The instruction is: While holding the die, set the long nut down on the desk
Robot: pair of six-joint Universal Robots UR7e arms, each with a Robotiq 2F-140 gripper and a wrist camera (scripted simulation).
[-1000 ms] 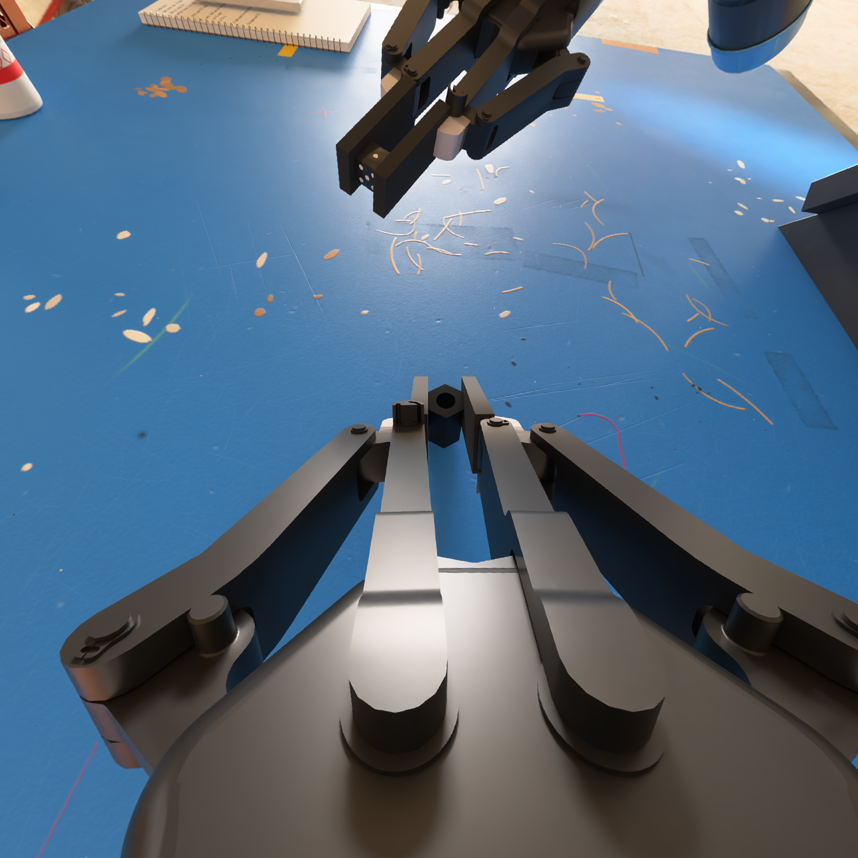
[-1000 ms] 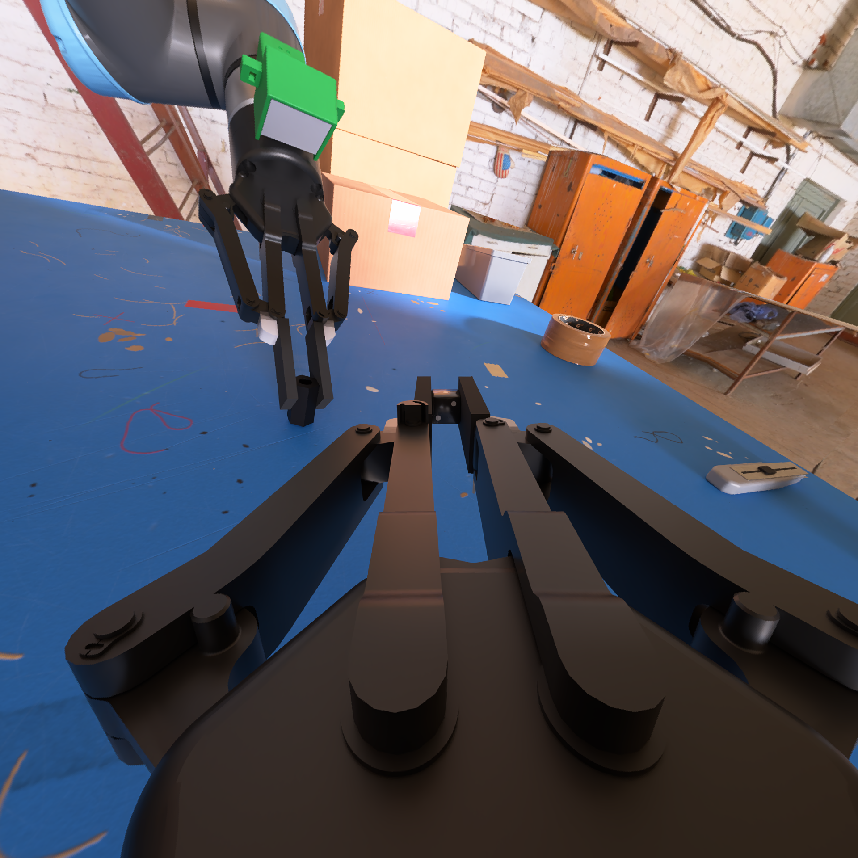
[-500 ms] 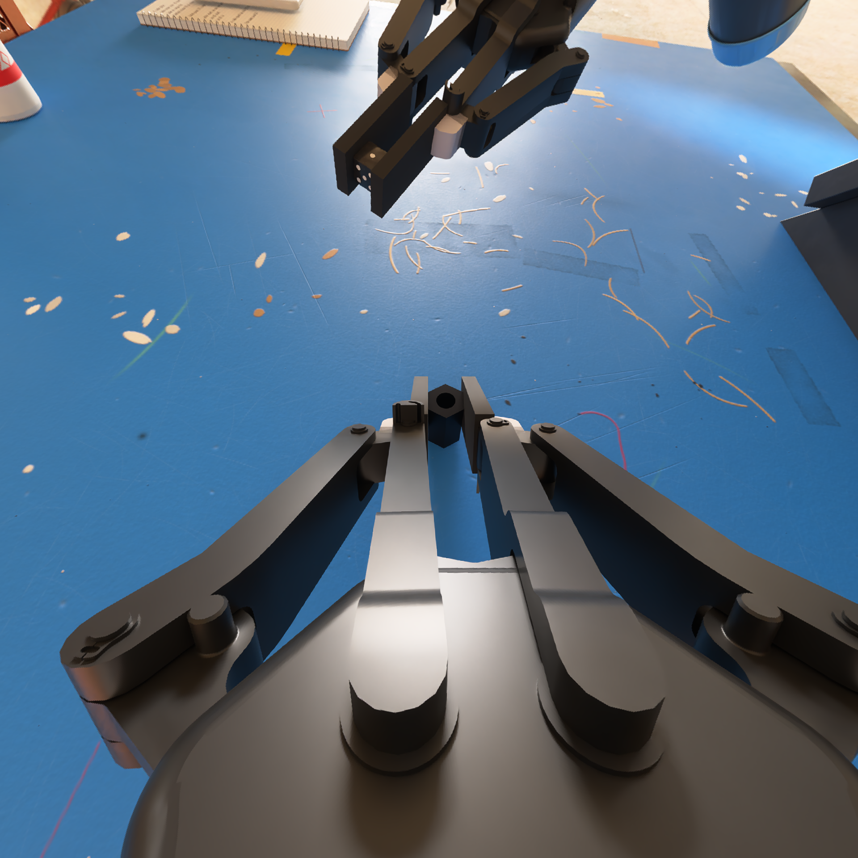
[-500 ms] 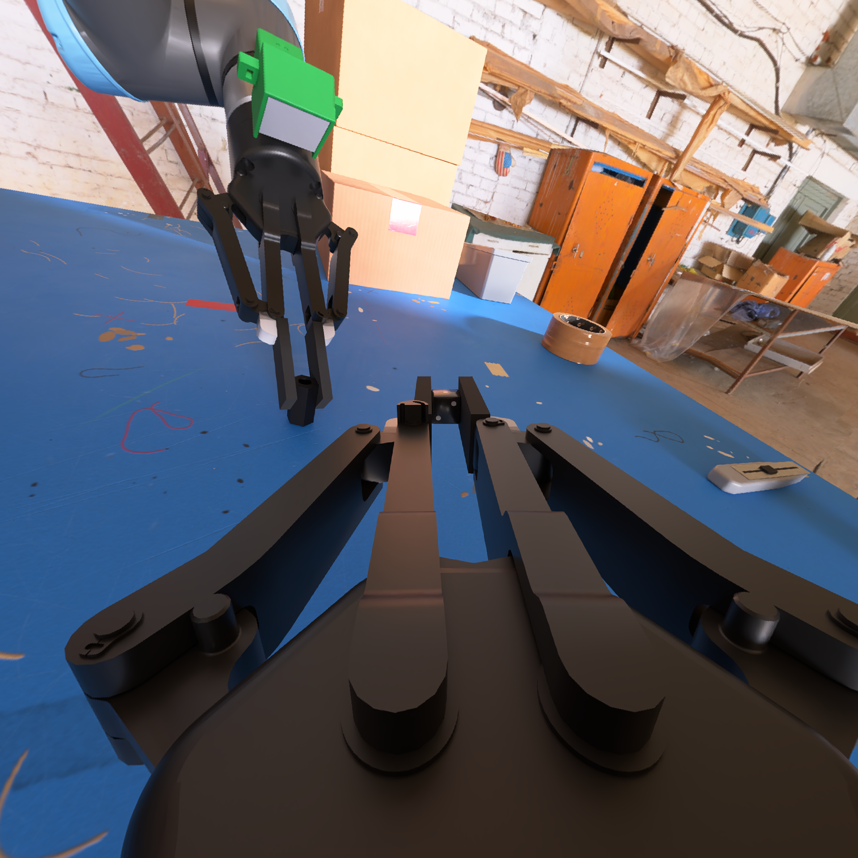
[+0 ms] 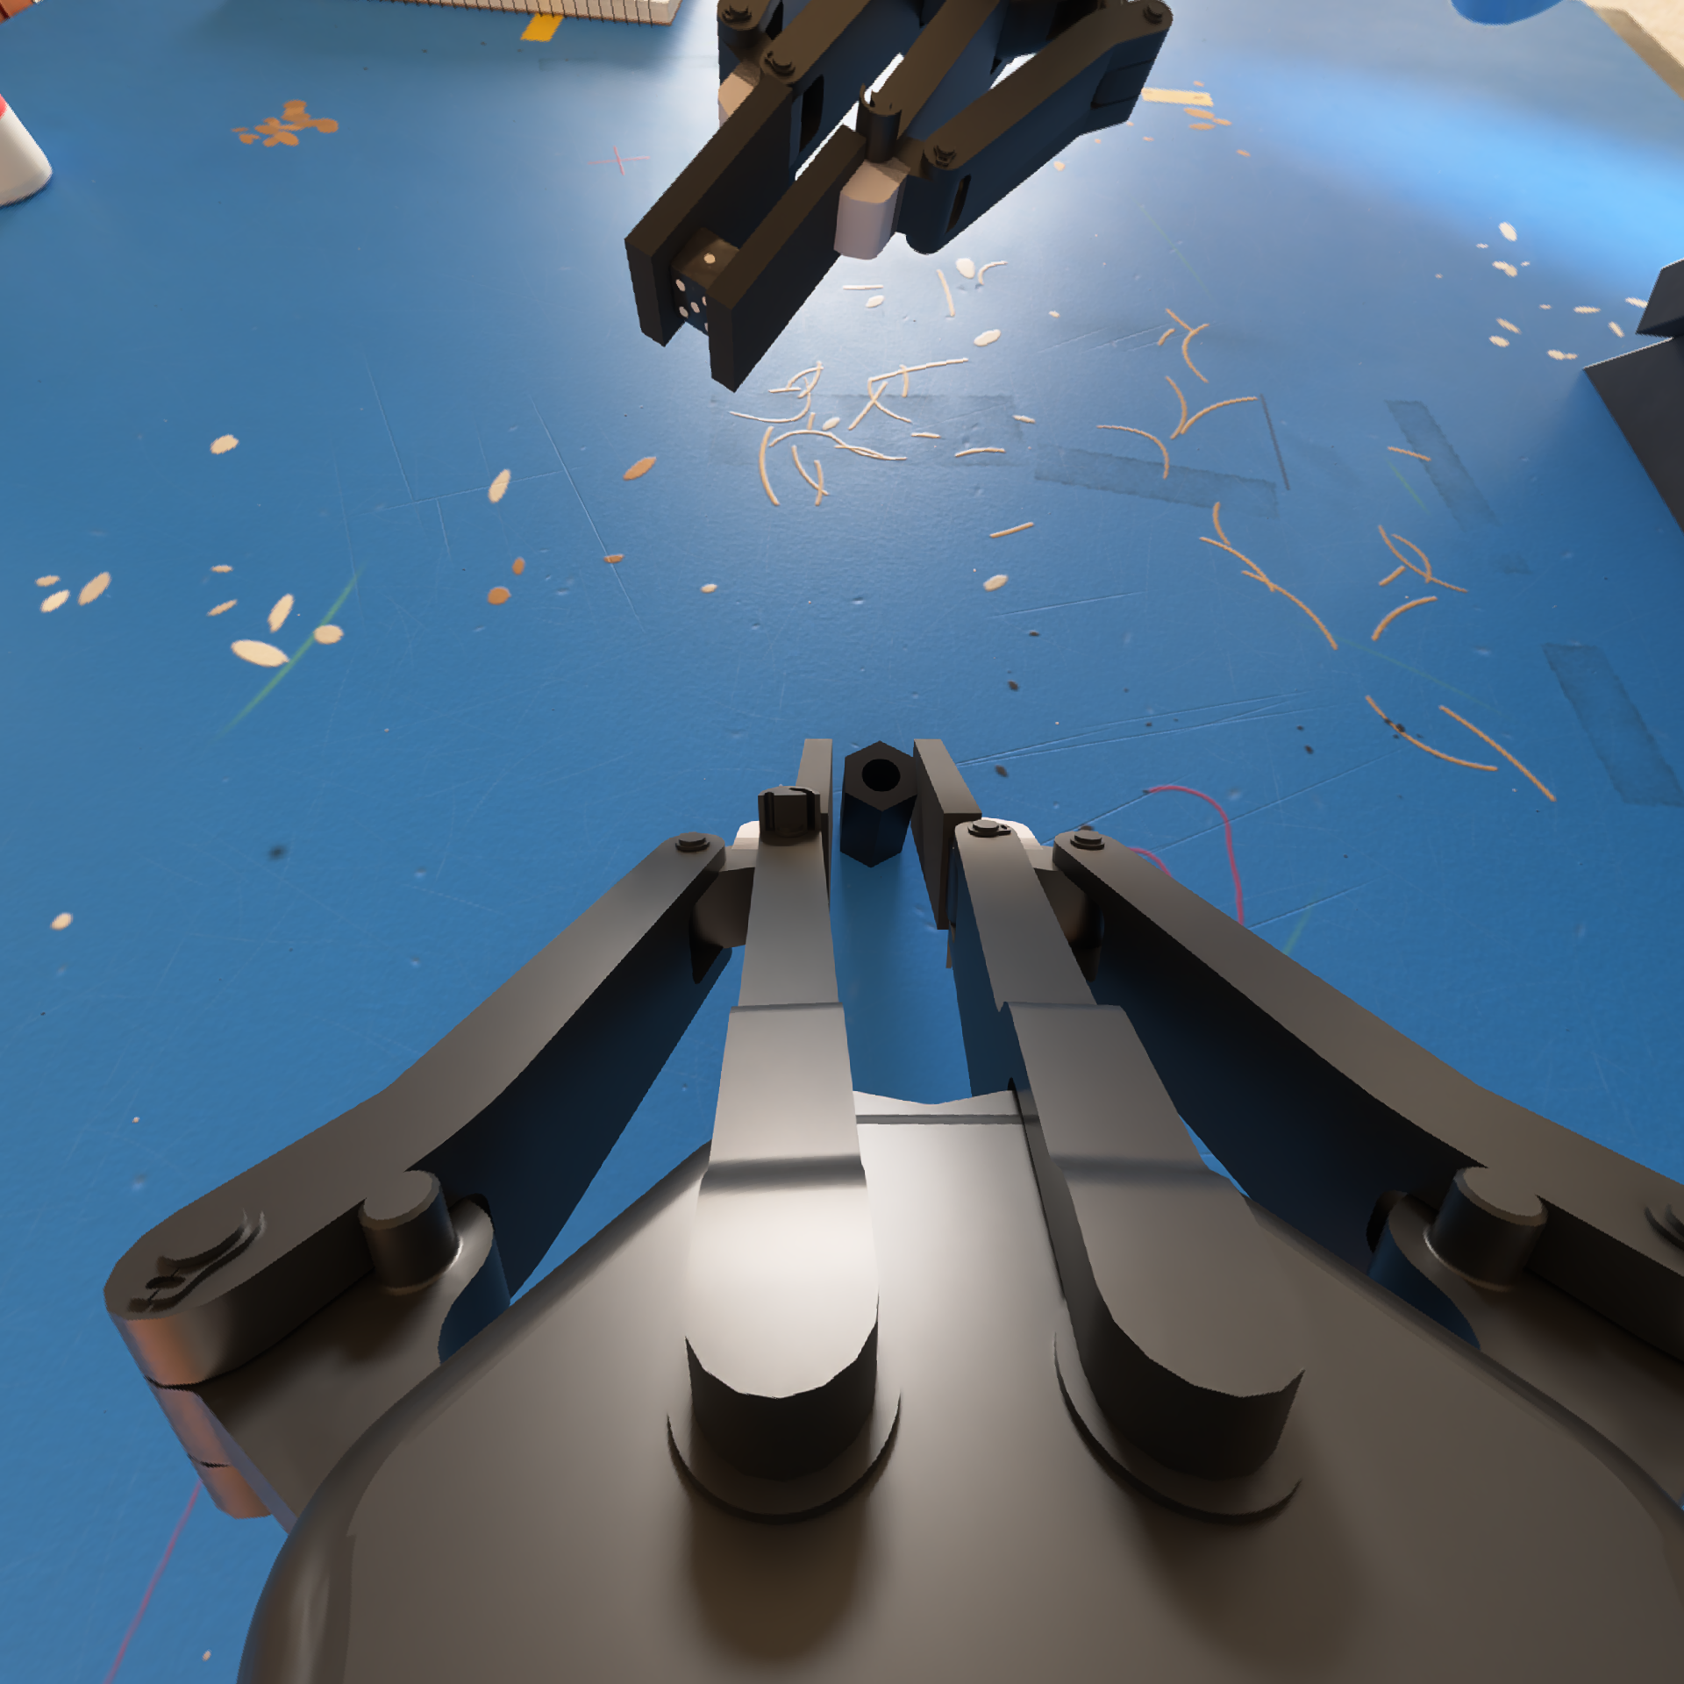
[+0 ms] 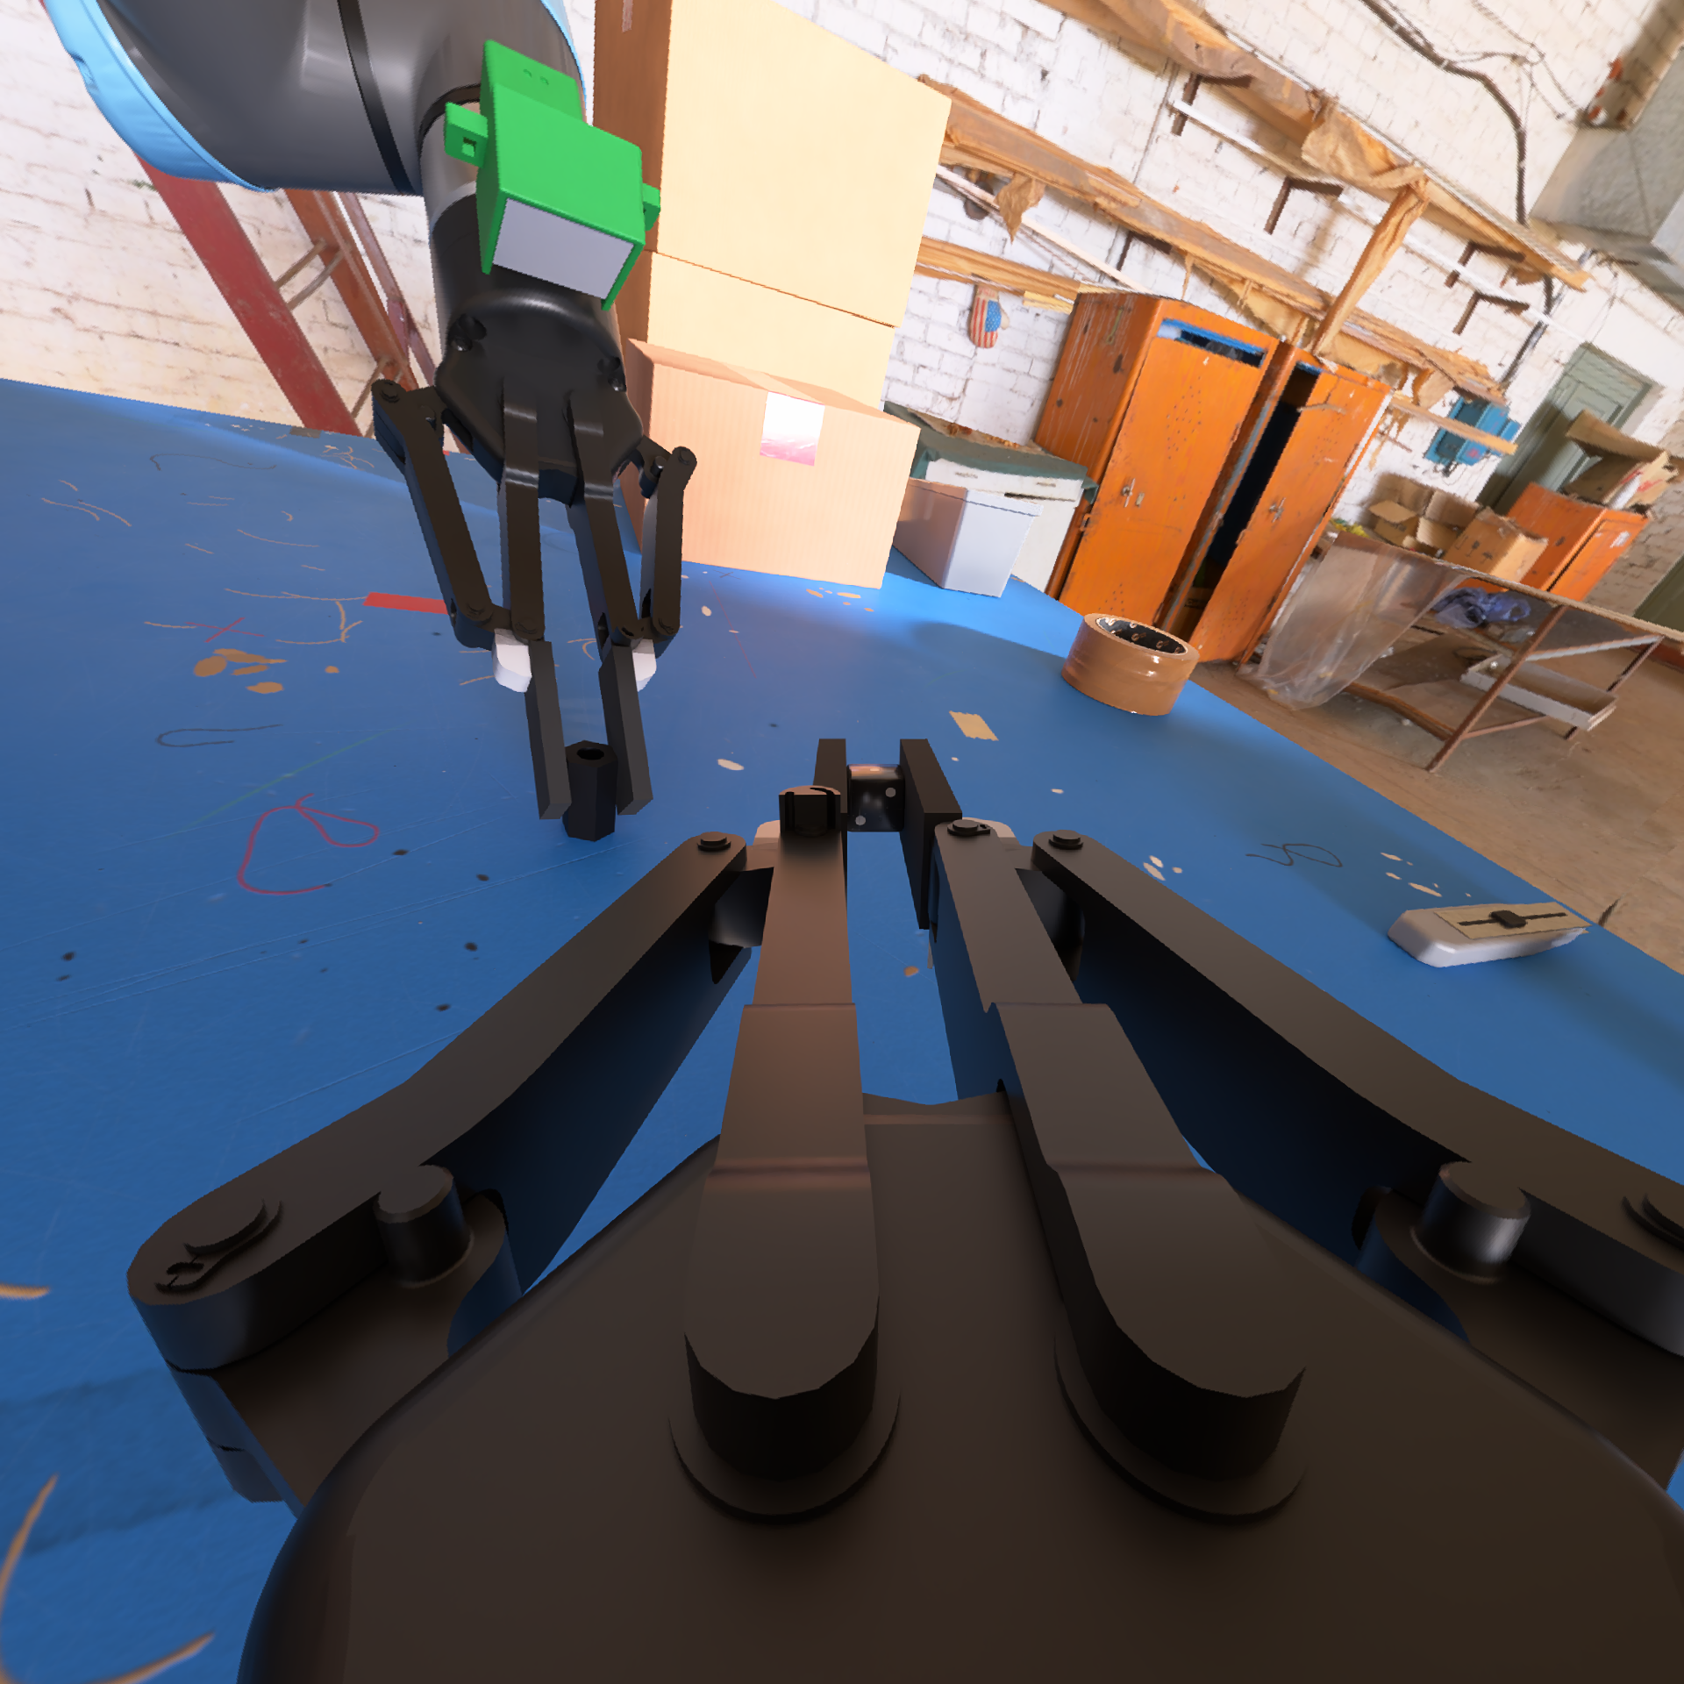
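Note:
The long nut (image 5: 877, 806) is black and hexagonal. It stands upright on the blue desk (image 5: 410, 866) between the fingers of my left gripper (image 5: 872, 761). The jaws are slightly apart, with a thin gap showing beside the nut. In the right wrist view the nut (image 6: 590, 791) rests on the desk, its base below the left gripper's (image 6: 590, 806) fingertips. My right gripper (image 6: 870, 756) is shut on a black die (image 6: 873, 795) with white pips and holds it above the desk. It also shows in the left wrist view (image 5: 702, 337), die (image 5: 697, 282) between the pads.
A spiral notebook (image 5: 565, 7) and a white-and-red object (image 5: 14, 164) lie at the far edge, a dark box (image 5: 1649, 410) at the right. A tape roll (image 6: 1130, 661) and a white device (image 6: 1485, 934) sit on the desk. Cardboard boxes (image 6: 775, 474) stand beyond it.
My left gripper has sunk a little and its jaws have parted slightly from the nut, which now stands on the desk. The right gripper still holds the die in about the same place.

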